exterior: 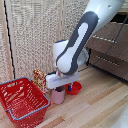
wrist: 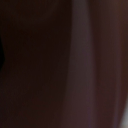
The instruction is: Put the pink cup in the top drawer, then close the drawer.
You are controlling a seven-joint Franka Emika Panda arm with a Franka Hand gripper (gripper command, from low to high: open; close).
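A red wire basket (exterior: 22, 100) is seen nearest, standing on the light wooden floor (exterior: 95, 107) at the exterior view's left. Just beside it, toward the exterior view's right, the pale pink cup (exterior: 58, 95) stands upright on the floor. The gripper (exterior: 59, 86) is lowered directly onto the top of the cup, its fingers under the white wrist; it is wide open, and the cup is not gripped. The wrist view is filled by a dark, blurred surface and nothing can be made out. Behind the cup a low red bowl (exterior: 74, 88) and a patterned packet (exterior: 39, 79) are seen. Farthest back, at the exterior view's right, the dark brown dresser (exterior: 111, 50) is placed.
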